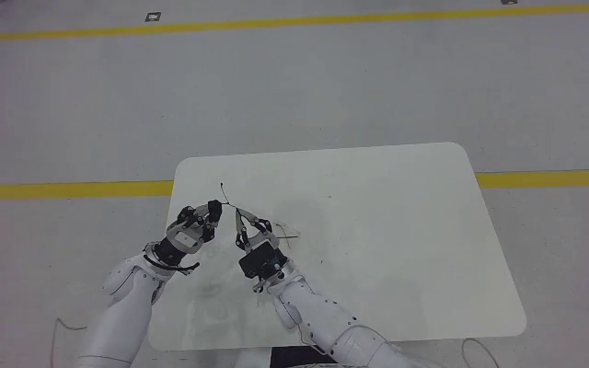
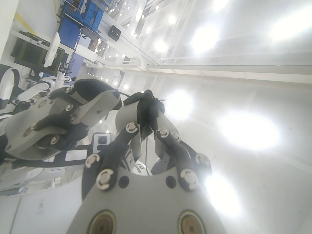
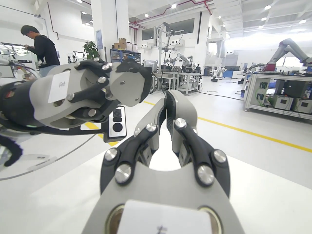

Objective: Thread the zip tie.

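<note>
Lower left of the top view, the left tool (image 1: pixel 214 213) was clamped shut on the zip tie (image 1: pixel 225 194), and its own wrist view had it pinching a black bit of the tie. The tie poked up as a thin black line between the two tools. Just right of it, the right tool (image 1: pixel 241 219) was squeezed fully closed, apparently nipping the tie's other end. Both sat over the lower-left part of the white tabletop (image 1: pixel 396 230).
</note>
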You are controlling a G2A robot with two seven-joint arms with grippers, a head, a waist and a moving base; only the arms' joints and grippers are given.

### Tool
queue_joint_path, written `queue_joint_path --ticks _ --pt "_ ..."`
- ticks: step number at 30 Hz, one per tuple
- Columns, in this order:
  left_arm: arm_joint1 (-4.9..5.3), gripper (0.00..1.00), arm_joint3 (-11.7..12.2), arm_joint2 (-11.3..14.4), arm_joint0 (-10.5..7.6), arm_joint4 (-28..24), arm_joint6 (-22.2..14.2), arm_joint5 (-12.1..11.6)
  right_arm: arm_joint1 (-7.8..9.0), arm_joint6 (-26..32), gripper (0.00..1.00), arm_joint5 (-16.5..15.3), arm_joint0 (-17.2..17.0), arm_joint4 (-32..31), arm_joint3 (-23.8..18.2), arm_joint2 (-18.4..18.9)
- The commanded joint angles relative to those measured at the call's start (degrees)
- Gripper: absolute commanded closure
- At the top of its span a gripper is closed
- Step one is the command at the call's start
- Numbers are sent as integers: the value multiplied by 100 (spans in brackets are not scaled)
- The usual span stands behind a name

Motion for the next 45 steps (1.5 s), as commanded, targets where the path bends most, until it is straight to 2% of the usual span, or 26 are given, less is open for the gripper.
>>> queue_joint_path --ticks 1,14,25,26,27,30,31,34,36,38,45 --pt "0 100 0 0 0 0 0 0 11 27 100 20 -22 -20 23 38" --pt "0 100 0 0 0 0 0 0 97 183 100 181 -206 -45 123 338" --pt "0 100 0 0 0 0 0 0 134 241 100 161 -313 -87 22 436" --pt "0 100 0 0 0 0 0 0 136 241 53 187 -337 -49 -10 464" --pt "0 100 0 0 0 0 0 0 140 235 0 219 -356 -17 -35 494" --pt "0 100 0 0 0 0 0 0 180 111 0 257 -452 144 -193 686" --pt "0 100 0 0 0 0 0 0 197 -18 0 151 -523 291 -320 760" --pt "0 100 0 0 0 0 0 0 298 -218 0 -354 -741 540 -679 1026" --pt "0 100 0 0 0 0 0 0 377 -110 0 -771 -891 640 -935 1188" --pt "0 100 0 0 0 0 0 0 485 385 0 -1557 -1076 832 -1297 1369" --pt "0 100 0 0 0 0 0 0 485 385 0 -1557 -1076 832 -1297 1369"
